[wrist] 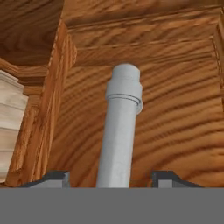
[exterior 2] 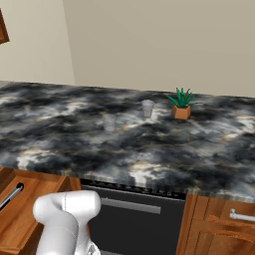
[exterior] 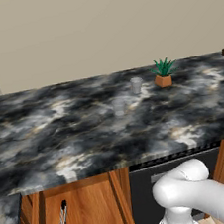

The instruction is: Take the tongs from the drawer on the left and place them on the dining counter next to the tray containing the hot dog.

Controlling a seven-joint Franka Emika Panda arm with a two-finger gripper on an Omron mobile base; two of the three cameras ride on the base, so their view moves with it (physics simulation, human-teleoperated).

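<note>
Gripper (wrist: 111, 179) jaws stand apart astride the drawer's (exterior: 87, 212) silver handle (wrist: 120, 131) at 12 o'clock — backing off crooked could snag it and nudge the tongs (exterior: 62, 221).

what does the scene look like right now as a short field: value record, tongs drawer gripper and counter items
drawer: pulled open under the counter
tongs: lying inside the drawer, black end towards the counter
gripper: jaws open, fingertips either side of the silver drawer handle, not clamped
counter: two small cups and a potted plant
tongs step: not yet picked up
</note>
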